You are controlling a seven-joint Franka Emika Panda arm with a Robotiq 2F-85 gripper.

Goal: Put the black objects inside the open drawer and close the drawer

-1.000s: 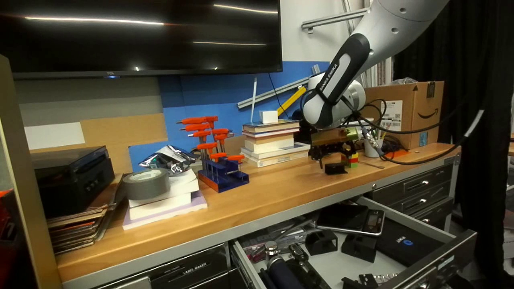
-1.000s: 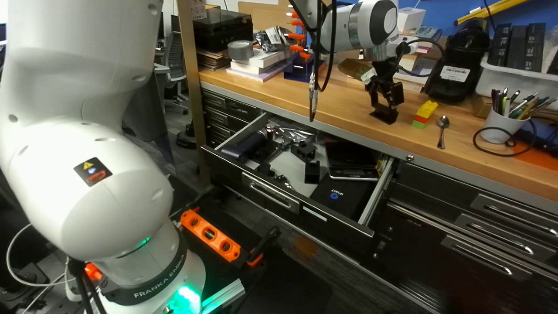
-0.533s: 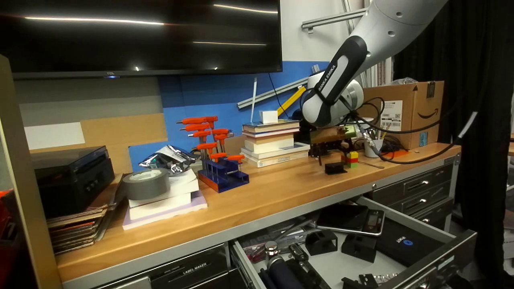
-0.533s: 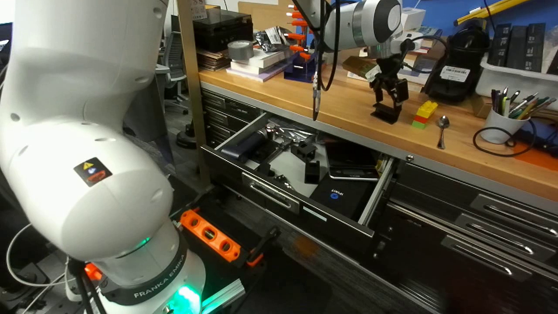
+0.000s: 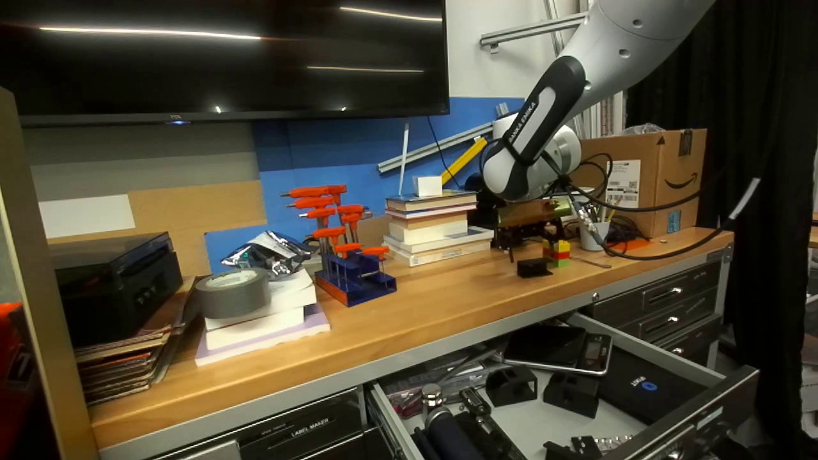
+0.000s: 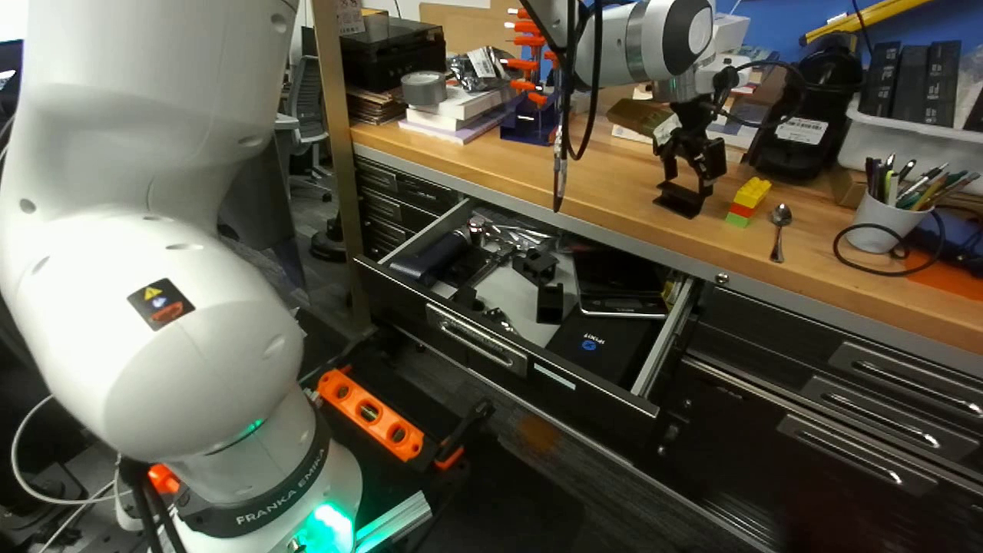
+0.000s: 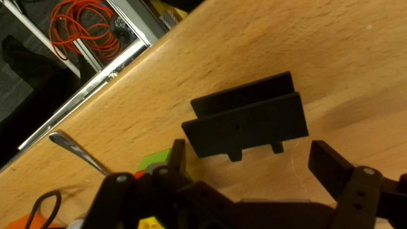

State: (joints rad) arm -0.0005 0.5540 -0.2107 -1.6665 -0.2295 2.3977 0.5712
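A black bracket-like object with two upright walls [image 7: 248,127] lies on the wooden bench, also seen in both exterior views [image 5: 532,268] [image 6: 680,203]. My gripper [image 7: 249,156] hangs over it with its fingers wide apart and nothing between them. In the wrist view the object shows just beyond the fingertips, apart from them. The wide drawer [image 6: 595,390] is pulled out below the bench. Inside it sit two similar black pieces, a holder [image 6: 535,266] near the middle and another holder [image 6: 550,304] beside it.
A yellow, red and green toy block [image 6: 746,201] stands close to the black object, with a spoon [image 6: 780,224] and a pen cup [image 6: 875,223] farther along. The drawer also holds a scale [image 5: 559,348] and a black box [image 5: 648,386]. Books [image 5: 431,233] stand behind.
In an exterior view my gripper has shifted slightly to the right above the bench, its fingers staying apart. The black object and the drawer have not moved.
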